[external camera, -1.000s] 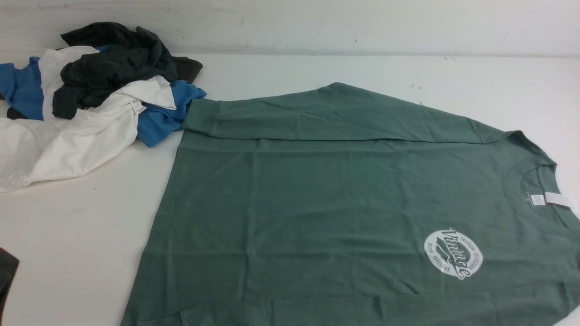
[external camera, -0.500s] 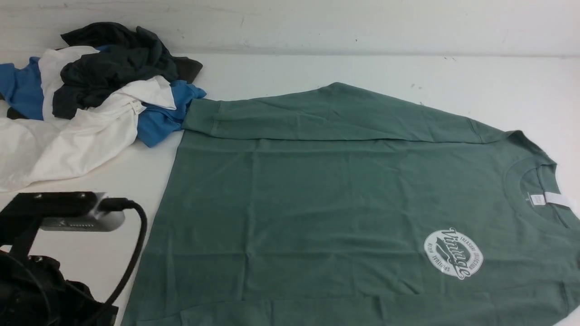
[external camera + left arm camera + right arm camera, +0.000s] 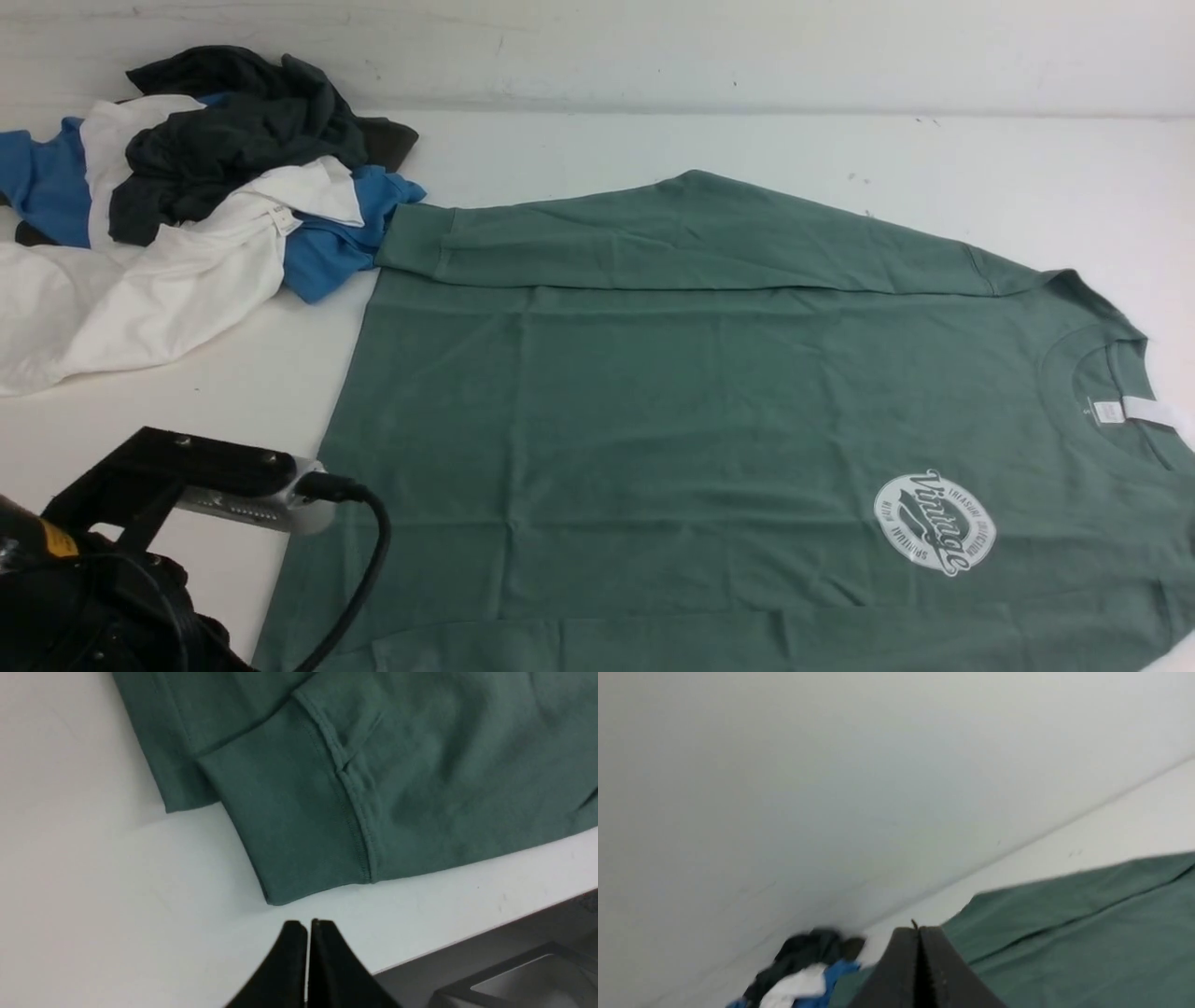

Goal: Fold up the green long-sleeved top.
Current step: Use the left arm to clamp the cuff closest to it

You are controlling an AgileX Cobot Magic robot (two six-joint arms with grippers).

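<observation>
Partly off-frame green top [image 3: 653,420]

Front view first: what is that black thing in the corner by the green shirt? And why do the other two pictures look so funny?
That black thing is the robot's left arm. The robot has two arms, and each ends in a pinching tool. The front view looks out from between the arms. It shows a white table, the green long-sleeved top spread flat, and a heap of blue, white and black clothes. The other two pictures come from cameras on the wrists. One shows the left tool pinched shut just off a sleeve cuff, holding nothing. The other shows the right tool, also shut and empty, pointing across the top.
</observation>
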